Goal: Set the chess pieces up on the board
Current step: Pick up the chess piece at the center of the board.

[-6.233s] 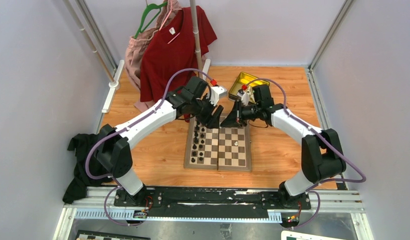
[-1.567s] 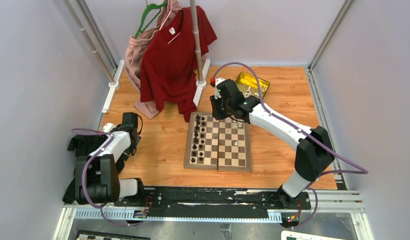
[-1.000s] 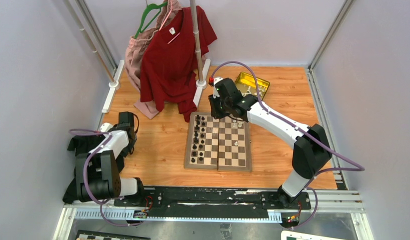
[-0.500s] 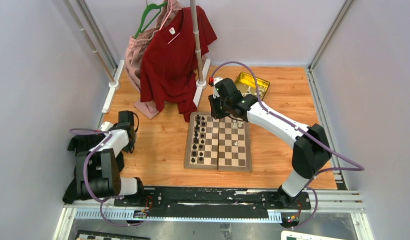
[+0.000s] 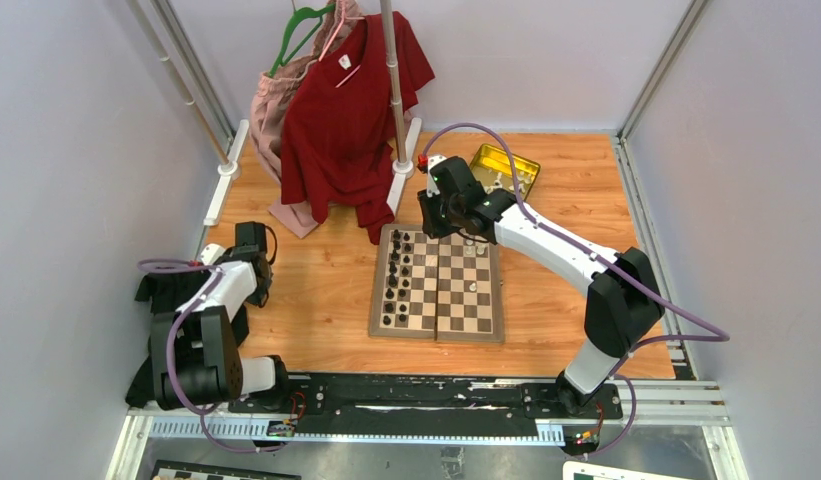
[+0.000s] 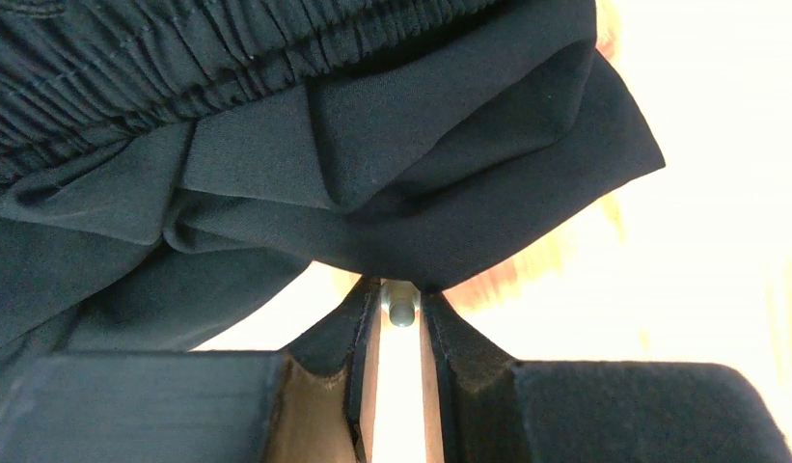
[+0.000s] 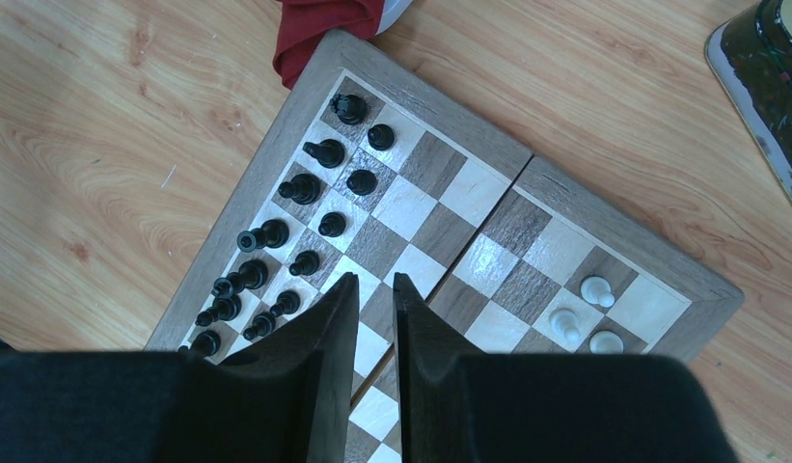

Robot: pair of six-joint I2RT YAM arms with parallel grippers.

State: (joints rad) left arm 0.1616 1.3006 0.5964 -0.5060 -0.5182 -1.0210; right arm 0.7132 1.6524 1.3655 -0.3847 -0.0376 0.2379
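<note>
The right gripper hovers over the board near its fold seam, jaws narrow and empty. Three white chess pieces stand bunched at the board's corner, opposite the black pieces lined along the other side. I judge the next pick is a white piece from the yellow tin. The gripper should go to the tin, and the three should stay on the board, where they stand just beside each other. The left gripper sits at a black cloth with jaws nearly together (whether pinching it, I cannot tell).
</note>
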